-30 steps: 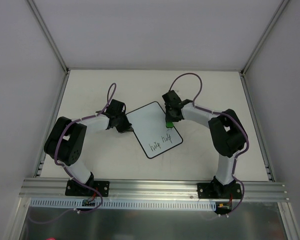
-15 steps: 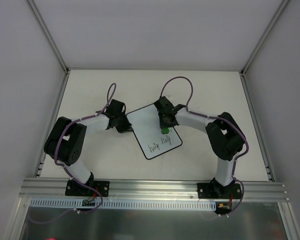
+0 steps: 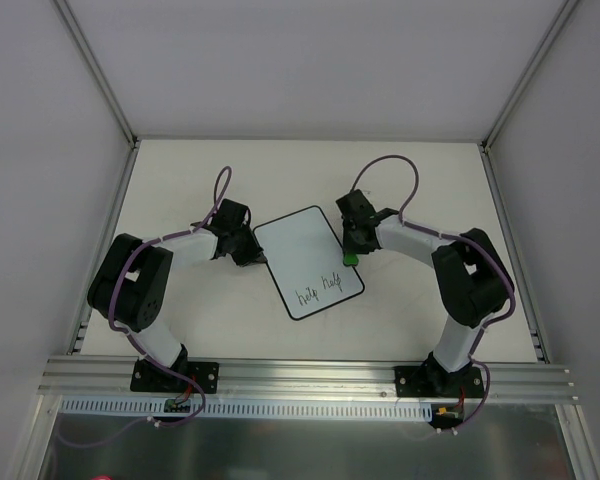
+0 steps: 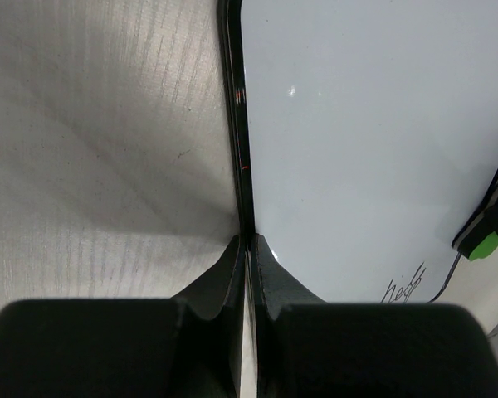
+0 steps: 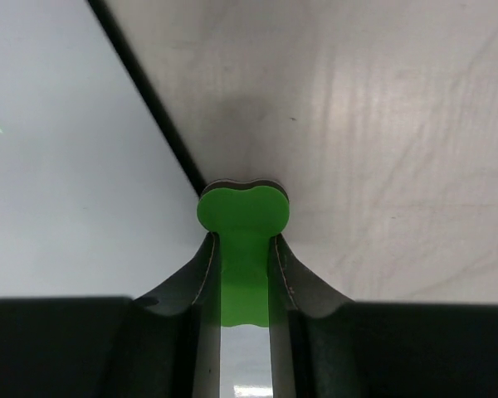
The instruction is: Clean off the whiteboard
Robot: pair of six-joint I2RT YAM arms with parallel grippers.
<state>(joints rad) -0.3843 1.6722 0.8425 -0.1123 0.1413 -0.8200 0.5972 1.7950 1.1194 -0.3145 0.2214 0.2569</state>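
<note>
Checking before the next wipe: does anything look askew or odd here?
The whiteboard lies skewed on the table, with writing left at its near end. The green eraser in the right gripper sits at the board's right edge, partly over the table, off the writing.

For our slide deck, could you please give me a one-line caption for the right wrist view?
Right gripper shut on the green eraser at the black-bordered edge of the whiteboard, table beyond.

A small green bone-shaped eraser [image 5: 243,211] sits at the whiteboard's right edge, partly over the pale, scuffed table [image 3: 180,180], whose near edge carries an aluminium rail [image 3: 310,375].
</note>
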